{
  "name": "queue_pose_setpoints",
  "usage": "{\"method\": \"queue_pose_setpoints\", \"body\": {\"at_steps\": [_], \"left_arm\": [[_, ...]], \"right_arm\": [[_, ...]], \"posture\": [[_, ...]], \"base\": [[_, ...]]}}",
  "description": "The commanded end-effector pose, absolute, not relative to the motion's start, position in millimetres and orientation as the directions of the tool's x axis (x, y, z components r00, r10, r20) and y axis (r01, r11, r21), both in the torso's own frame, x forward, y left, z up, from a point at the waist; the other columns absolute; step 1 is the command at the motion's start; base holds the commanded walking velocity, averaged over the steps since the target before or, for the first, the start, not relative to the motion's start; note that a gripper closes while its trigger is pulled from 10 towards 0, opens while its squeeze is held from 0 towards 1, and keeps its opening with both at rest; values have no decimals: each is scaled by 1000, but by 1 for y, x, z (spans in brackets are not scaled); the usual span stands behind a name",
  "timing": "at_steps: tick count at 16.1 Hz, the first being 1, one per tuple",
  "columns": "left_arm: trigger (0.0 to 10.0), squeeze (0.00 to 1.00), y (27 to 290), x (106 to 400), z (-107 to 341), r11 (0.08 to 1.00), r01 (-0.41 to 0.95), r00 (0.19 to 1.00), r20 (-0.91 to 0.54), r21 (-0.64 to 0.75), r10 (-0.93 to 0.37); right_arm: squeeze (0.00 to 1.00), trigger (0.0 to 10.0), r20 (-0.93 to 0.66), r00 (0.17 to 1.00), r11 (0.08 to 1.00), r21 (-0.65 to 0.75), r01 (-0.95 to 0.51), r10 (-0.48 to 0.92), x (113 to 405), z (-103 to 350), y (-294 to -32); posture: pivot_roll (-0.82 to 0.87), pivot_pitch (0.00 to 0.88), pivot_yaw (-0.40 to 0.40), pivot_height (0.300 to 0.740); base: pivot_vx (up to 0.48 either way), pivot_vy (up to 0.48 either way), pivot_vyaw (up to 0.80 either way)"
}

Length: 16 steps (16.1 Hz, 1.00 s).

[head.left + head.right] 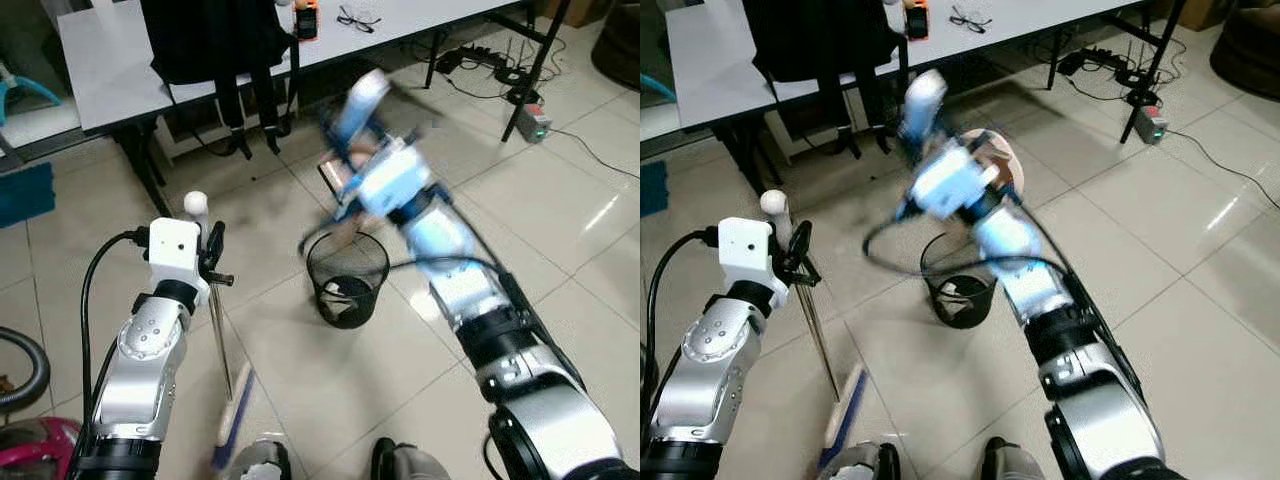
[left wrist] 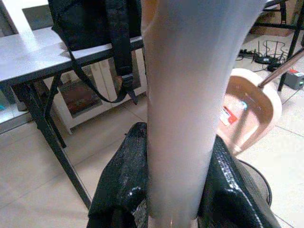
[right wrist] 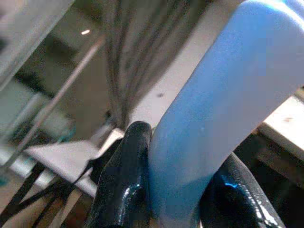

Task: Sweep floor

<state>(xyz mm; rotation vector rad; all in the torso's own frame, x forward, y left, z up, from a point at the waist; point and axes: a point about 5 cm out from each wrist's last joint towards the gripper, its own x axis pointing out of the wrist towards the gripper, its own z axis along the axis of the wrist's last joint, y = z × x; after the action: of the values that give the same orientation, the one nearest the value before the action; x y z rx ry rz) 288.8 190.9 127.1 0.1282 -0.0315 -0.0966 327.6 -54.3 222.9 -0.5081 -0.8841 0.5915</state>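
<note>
My left gripper (image 2: 173, 190) is clamped on the pale broom handle (image 2: 190, 95), both black fingers (image 2: 121, 185) pressed against its sides. Below that grip the shaft runs down to the broom head (image 1: 232, 425), which rests on the tiled floor (image 1: 560, 230) close to my feet. My right gripper (image 3: 175, 190) is clenched around the blue dustpan handle (image 3: 223, 99); the arm is blurred. Just beyond it the tan dustpan (image 2: 249, 111) hangs tilted above the black wire wastebasket (image 1: 347, 280), which stands on the tiles ahead of both grippers. Farther off, a black backpack (image 1: 215, 40) sits on a grey table (image 1: 100, 60).
</note>
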Motion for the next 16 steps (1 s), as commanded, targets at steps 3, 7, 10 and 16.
{"method": "queue_pose_setpoints", "body": {"at_steps": [3,7,10,16], "left_arm": [[10000,0,188,292,135,982,112,991,55,150,-122],[10000,0,184,295,135,983,121,990,56,141,-130],[10000,0,181,297,134,982,142,988,48,127,-149],[10000,0,175,297,128,966,214,975,27,142,-220]], "right_arm": [[0,10000,460,499,599,-785,-160,735,328,217,-57],[0,10000,689,630,867,-496,50,358,347,268,-110],[0,10000,704,677,875,-446,188,213,350,288,-146],[0,10000,501,849,878,-316,359,-167,323,234,-219]], "posture": [[45,113,81,740],[33,101,84,740],[10,85,89,740],[-13,64,86,740]], "base": [[0,0,0],[0,0,0],[0,0,0],[0,0,-800]]}}
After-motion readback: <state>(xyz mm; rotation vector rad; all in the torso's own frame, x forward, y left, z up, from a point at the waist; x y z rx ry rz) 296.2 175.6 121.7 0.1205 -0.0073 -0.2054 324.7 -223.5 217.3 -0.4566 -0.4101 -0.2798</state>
